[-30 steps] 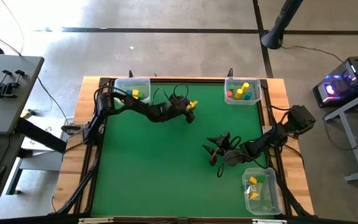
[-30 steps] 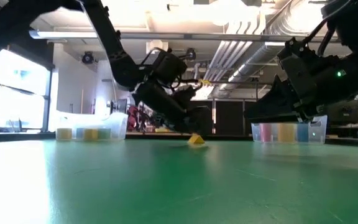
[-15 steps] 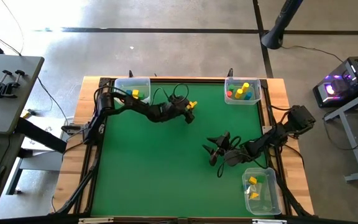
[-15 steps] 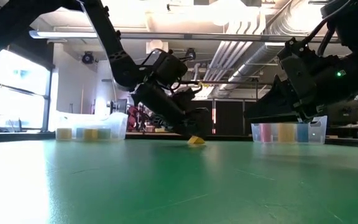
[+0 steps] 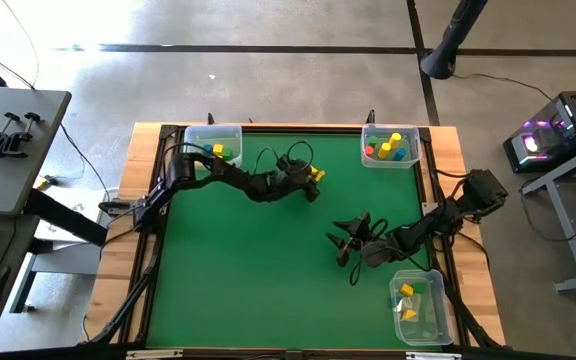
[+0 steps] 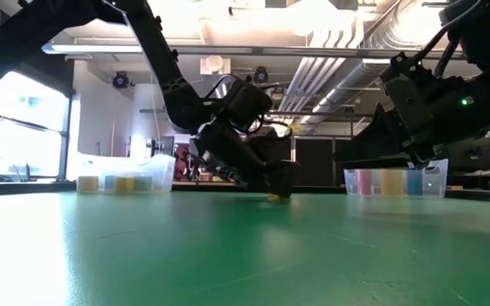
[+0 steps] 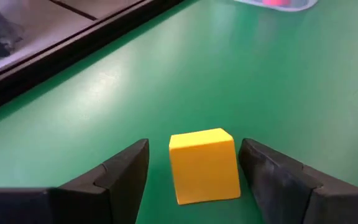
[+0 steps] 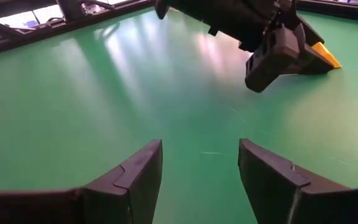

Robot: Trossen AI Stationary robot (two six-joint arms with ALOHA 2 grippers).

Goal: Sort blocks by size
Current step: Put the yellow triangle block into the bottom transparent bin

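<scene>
A yellow block (image 7: 204,165) lies flat on the green mat (image 5: 248,260), toward the far side near the middle. My left gripper (image 7: 193,149) is down at the mat, open, with one finger on either side of this block. A narrow gap shows on both sides. In the high view the block (image 5: 316,174) peeks out at the gripper's tip. My right gripper (image 8: 201,155) hangs open over the mat's right half (image 5: 340,250) with nothing between its fingers. Other blocks sit in three clear bins.
One clear bin (image 5: 213,145) stands at the far left corner and another (image 5: 390,147) at the far right corner. A third (image 5: 418,305) stands at the near right. Each holds coloured blocks. A wooden frame (image 5: 146,250) edges the mat. Bare mat spreads across the near left.
My left gripper has sunk to the mat. Its fingers now stand on either side of the yellow block, which has kept its place.
</scene>
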